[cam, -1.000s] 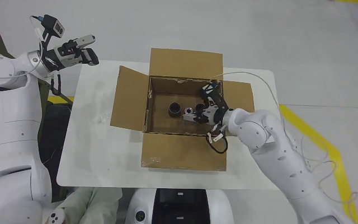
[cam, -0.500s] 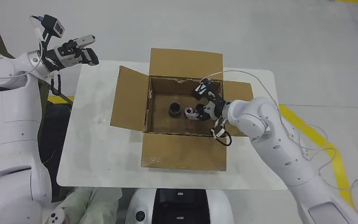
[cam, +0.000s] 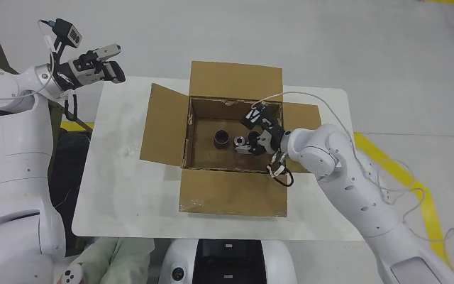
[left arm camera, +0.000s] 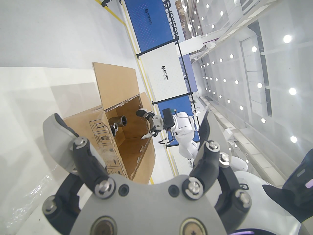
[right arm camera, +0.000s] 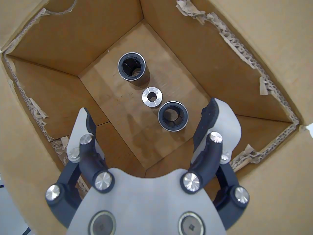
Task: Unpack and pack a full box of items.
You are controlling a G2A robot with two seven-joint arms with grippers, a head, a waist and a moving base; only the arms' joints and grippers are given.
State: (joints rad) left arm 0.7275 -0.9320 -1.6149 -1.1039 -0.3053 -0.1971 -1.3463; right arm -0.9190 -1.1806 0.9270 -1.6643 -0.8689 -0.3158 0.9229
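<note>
An open cardboard box stands mid-table with its flaps spread. On its floor stand a black hollow cylinder, a small silver ring and a second black cylinder, in a row. My right gripper hangs open inside the box, above the second cylinder and holding nothing. From above, the right gripper sits just right of the first cylinder. My left gripper is open and empty, raised off the table's far left corner.
The white table has bare room left of the box and along its front edge. A thin white cable arcs over the box's right flap. The box walls stand close around the right gripper.
The right gripper has shifted slightly left inside the box and the arm's elbow has swung toward the far side. The left arm has not moved.
</note>
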